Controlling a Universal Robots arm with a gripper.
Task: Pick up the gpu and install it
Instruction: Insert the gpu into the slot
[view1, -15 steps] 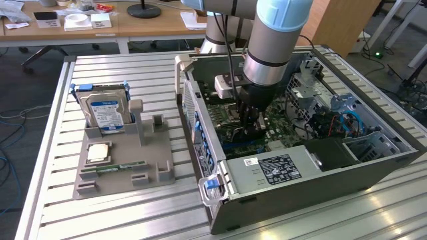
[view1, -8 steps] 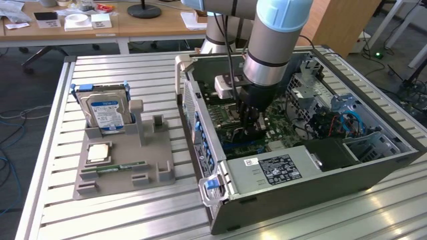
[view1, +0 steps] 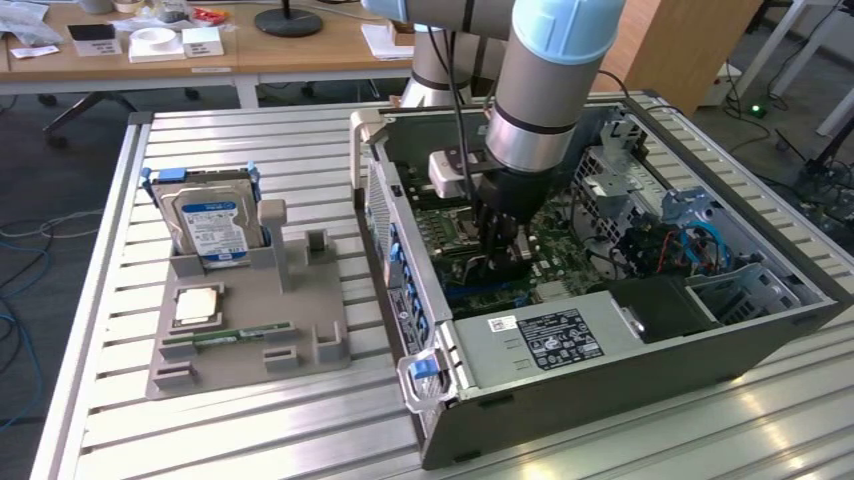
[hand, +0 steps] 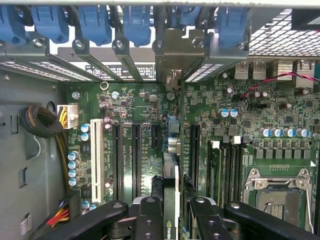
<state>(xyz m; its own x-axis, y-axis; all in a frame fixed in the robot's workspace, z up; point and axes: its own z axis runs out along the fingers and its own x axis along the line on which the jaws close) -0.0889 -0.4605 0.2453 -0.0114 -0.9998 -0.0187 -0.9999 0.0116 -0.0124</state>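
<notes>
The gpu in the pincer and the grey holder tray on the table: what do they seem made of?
The gpu, gripped edge-on by the pincer, has an end bracket that looks like bare sheet metal: dull grey, thin, folded. Its body I cannot judge edge-on. The holder tray is probably matte plastic: uniform grey, no shine, blocky moulded slots.

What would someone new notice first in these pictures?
The big arm plunges into the open computer case in the middle of the slatted table. Inside, its gripper clasps the gpu edge-on above the slots of the green motherboard. On the exterior view's left, a blue-labelled hard drive stands upright in a grey holder.
</notes>
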